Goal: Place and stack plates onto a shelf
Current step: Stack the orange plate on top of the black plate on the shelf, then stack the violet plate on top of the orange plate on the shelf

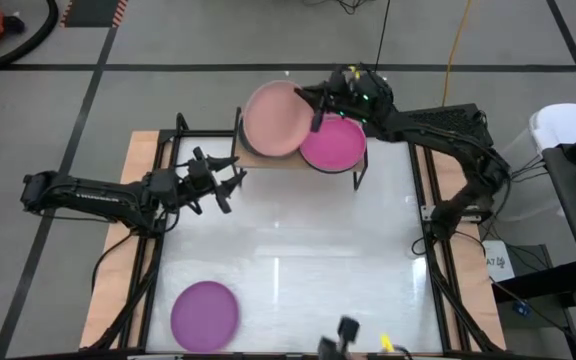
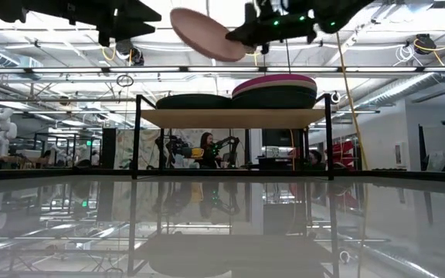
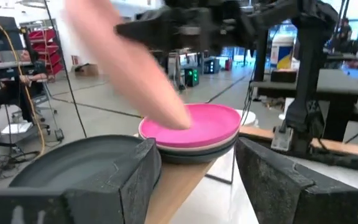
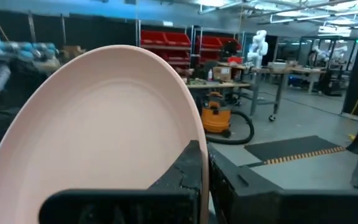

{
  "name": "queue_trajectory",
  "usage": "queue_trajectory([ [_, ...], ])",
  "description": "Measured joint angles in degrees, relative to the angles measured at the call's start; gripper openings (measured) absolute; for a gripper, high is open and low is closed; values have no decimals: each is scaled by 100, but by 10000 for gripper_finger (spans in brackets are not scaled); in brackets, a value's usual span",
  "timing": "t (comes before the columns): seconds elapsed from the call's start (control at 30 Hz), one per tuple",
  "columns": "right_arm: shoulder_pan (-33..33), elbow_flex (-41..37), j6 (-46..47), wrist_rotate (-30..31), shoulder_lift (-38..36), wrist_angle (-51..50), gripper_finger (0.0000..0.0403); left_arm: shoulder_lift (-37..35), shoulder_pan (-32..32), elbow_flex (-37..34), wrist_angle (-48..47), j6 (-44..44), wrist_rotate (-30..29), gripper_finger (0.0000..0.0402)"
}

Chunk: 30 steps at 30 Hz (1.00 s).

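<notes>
A salmon pink plate (image 1: 271, 120) hangs tilted in the air above the shelf's left half, in my right gripper (image 1: 316, 108), which is shut on its rim. The shelf (image 2: 234, 117) is a light-wood board on black legs. On its left half lies a dark plate (image 2: 194, 101); on its right half is a stack of plates topped by a magenta one (image 2: 275, 81). A purple plate (image 1: 205, 313) lies flat on the table near its near edge. My left gripper (image 1: 220, 180) is open, above the table just left of the shelf, touching nothing. My right gripper pinches the salmon pink plate's rim (image 4: 194, 140) on the plate's right side, one finger (image 4: 185, 171) on the plate's face and one (image 4: 244, 180) behind it. The fingers reach in from the table's right. The plate is lifted clear and tilted, its free edge (image 2: 178, 17) higher.
The white table top (image 1: 298, 260) spreads in front of the shelf, framed by black rails (image 1: 433, 250). The salmon pink plate (image 3: 129, 68) and the right arm (image 3: 191, 28) show blurred above the magenta stack (image 3: 194, 127). Workshop benches and people stand in the room behind.
</notes>
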Motion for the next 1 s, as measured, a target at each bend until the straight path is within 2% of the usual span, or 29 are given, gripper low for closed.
queue_trajectory([
  [0.27, -510, 979, -9, 13, 1418, -36, 0, -262, 13, -2, -465, 112, -342, 225],
  [0.47, -696, 1180, 417, 5, 2024, 12, 1, -238, 9, -2, -528, 92, -342, 225],
  [0.67, -720, 1180, 448, -93, 2128, -158, 30, -238, 9, -2, -597, -188, -342, 225],
  [0.87, -718, 1180, 759, -877, 1913, -204, 85, -238, 9, -2, -605, -400, -342, 225],
  [1.0, -718, 1180, 860, -1487, 1615, -602, 116, -238, 7, -2, -738, -659, -320, 225],
])
